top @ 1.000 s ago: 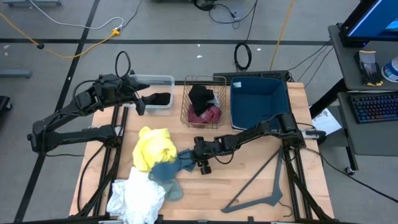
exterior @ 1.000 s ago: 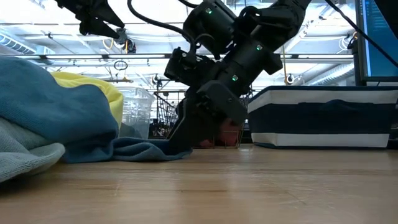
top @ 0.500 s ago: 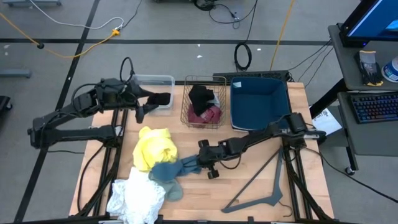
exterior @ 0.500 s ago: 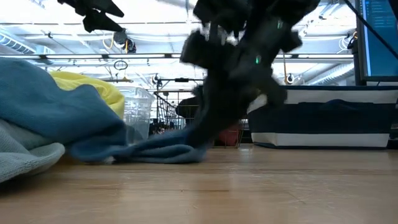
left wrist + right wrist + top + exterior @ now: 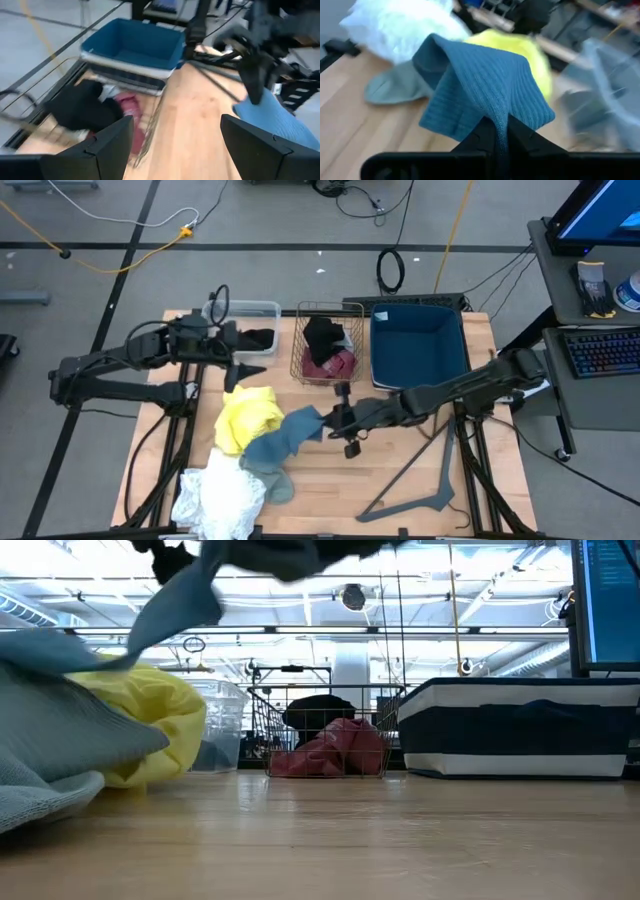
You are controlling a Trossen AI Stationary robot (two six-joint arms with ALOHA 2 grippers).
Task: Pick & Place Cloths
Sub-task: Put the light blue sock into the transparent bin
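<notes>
My right gripper [image 5: 330, 420] is shut on the teal-blue cloth [image 5: 285, 435] above the middle of the table. The yellow cloth [image 5: 248, 418] lies left of it, with the white cloth [image 5: 215, 498] and the light grey cloth [image 5: 278, 483] at the near edge. A black and a maroon-pink cloth lie in the wire basket [image 5: 325, 370]. Another black cloth sits in the clear tub [image 5: 245, 310]. My left gripper [image 5: 245, 370] hovers open near the tub, above the yellow cloth's far side, touching nothing. My right gripper pinches a bunched fold of the teal-blue cloth [image 5: 495, 117] between its two fingers [image 5: 480, 135], coming level from the table's right. The held end is lifted, seen at the top of the low view [image 5: 200, 585]. The other end [image 5: 262, 455] slopes down onto the cloth pile.
A blue bin [image 5: 418, 345] stands at the far right, next to the wire basket. A grey clothes hanger [image 5: 420, 480] lies on the near right of the table. Bare wood shows between the hanger and the cloth pile.
My right gripper has risen from the table and drawn toward the right and far side, pulling the teal-blue cloth's held end up off the wood while its other end stays on the pile. My left gripper has moved from the clear tub toward the table's middle.
</notes>
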